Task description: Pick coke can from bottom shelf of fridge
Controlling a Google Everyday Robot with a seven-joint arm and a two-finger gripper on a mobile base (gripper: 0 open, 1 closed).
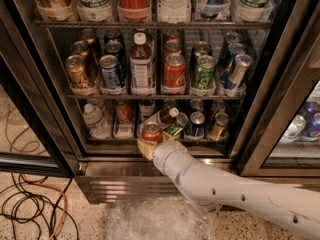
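Finds hand [148,145] gripping coke can [151,132] at front rail of bottom shelf [207,140]. Recommends straight, level withdrawal, holding firm, clearing tilted bottle [162,117] just beside.

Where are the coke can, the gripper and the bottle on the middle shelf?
coke can [151,133]: camera view, its red side.
gripper [146,146]: camera view, tan tip clasping the can's base.
bottle [142,69]: camera view, its label.
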